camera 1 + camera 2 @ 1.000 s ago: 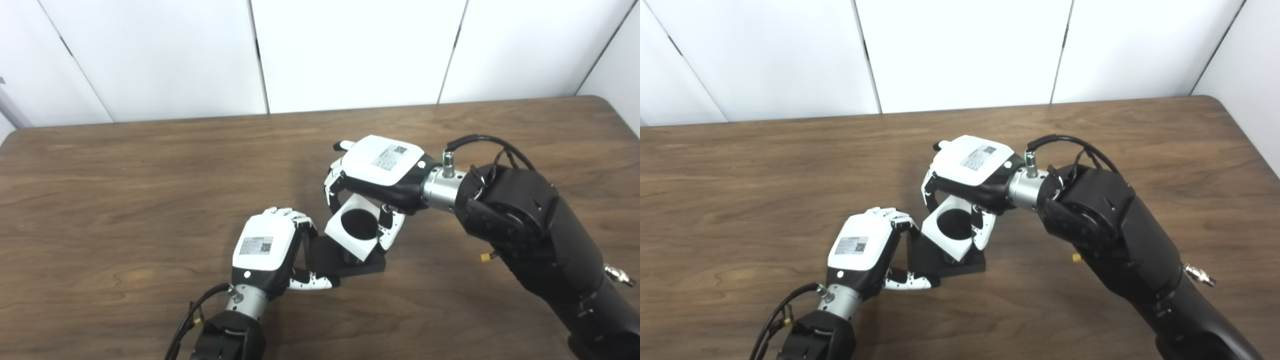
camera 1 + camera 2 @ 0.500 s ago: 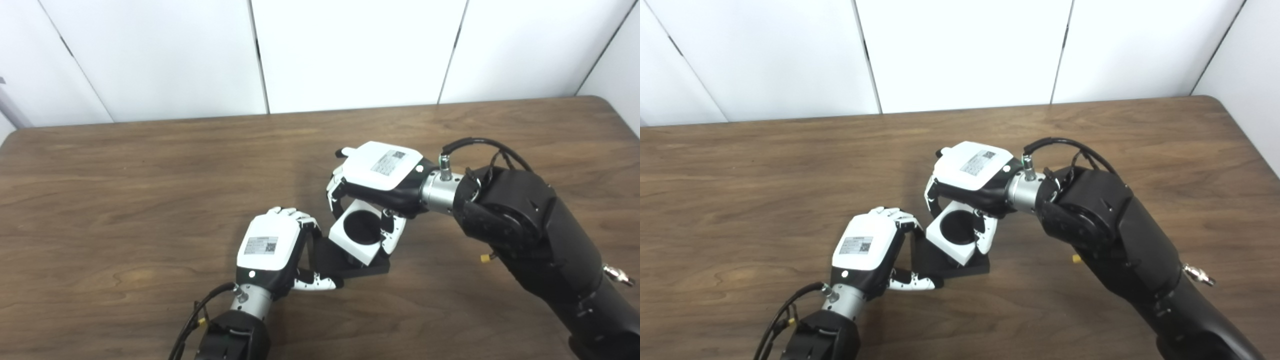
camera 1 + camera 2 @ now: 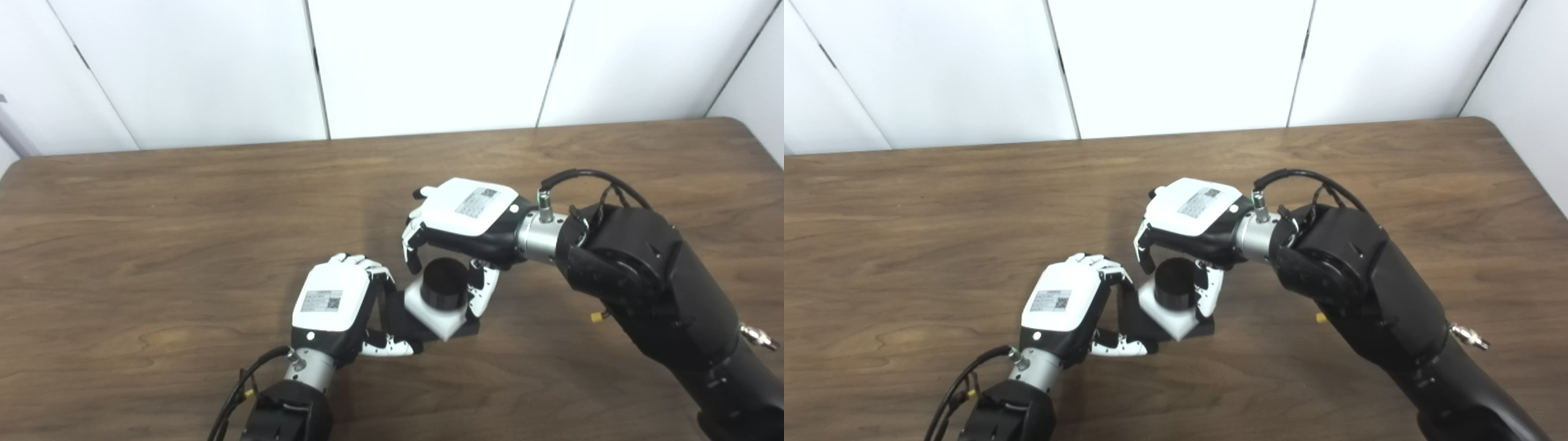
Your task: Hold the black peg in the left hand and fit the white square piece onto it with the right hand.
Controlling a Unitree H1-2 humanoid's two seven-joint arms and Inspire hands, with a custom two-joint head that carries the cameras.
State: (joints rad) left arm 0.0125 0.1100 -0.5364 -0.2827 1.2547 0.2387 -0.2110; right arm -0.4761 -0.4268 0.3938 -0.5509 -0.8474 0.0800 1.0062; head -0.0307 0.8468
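The white square piece (image 3: 442,315) had dropped over the black peg (image 3: 444,283), whose top now stood through it. The right hand (image 3: 468,211) had let go of the piece; the left hand (image 3: 334,303) gripped the peg's base (image 3: 1134,318) on the table (image 3: 906,245).

Brown wood-grain table (image 3: 184,202); white panelled wall (image 3: 429,61) behind.

White square piece (image 3: 1170,319) sits down over the black peg (image 3: 1176,283), right hand (image 3: 1191,211) open just above it
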